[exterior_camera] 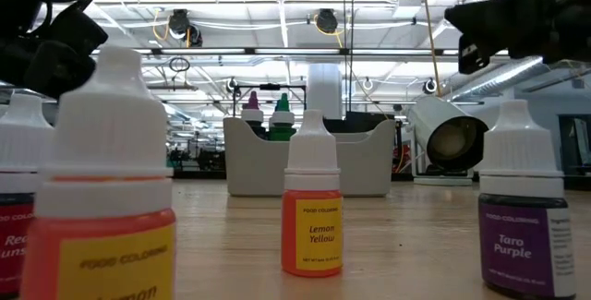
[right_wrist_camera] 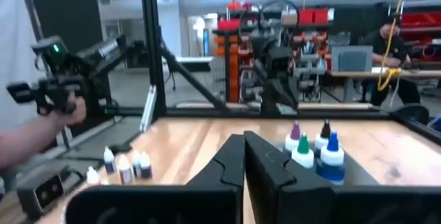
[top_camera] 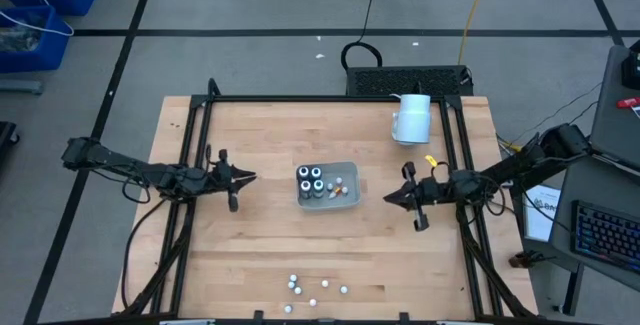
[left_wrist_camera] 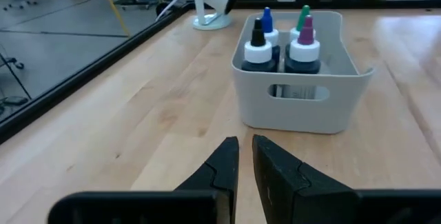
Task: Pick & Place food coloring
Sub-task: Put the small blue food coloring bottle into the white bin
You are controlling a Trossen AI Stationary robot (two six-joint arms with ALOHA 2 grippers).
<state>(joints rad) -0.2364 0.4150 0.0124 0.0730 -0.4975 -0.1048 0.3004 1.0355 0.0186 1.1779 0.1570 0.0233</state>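
Nearest the table's front edge, well short of the tray point(top_camera: 349, 174), loose food coloring bottles point(top_camera: 312, 288) stand scattered. Four capped bottles point(top_camera: 311, 181) sit inside the tray. Left of it hovers the left gripper point(top_camera: 247, 177), fingers nearly together, empty; right of it the right gripper point(top_camera: 388, 199), pressed together. Beyond the tray stands a white lamp-like device.

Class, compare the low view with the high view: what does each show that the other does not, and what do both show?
Only the low view shows the labels, such as the Lemon Yellow bottle and the Taro Purple bottle. Only the high view shows the whole layout: left hand and right hand, each empty, either side of the tray. Both show the tray with upright bottles, the loose bottles and the white lamp-like device.
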